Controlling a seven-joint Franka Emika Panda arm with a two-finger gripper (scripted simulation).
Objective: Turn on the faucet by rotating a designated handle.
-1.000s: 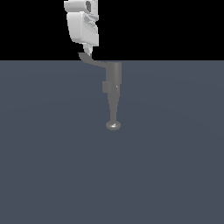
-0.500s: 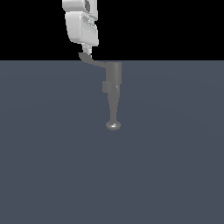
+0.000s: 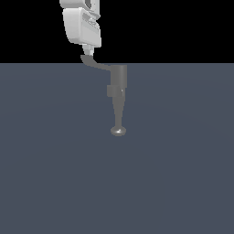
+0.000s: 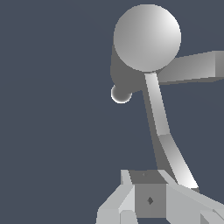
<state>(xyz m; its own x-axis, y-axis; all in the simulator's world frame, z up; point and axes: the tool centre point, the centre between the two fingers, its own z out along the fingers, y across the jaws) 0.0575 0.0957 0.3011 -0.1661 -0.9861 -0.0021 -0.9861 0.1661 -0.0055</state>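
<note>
The one white pincer [image 3: 90,53] hangs at the flared tip of the handle [image 3: 97,64], on the exterior view's left; whether its jaws grip it I cannot tell. One grey faucet [image 3: 118,98] stands mid-scene on the slate floor [image 3: 183,173]: cylinder, boxy block, tapering spout ending in a shiny knob. One thin curved handle.
</note>
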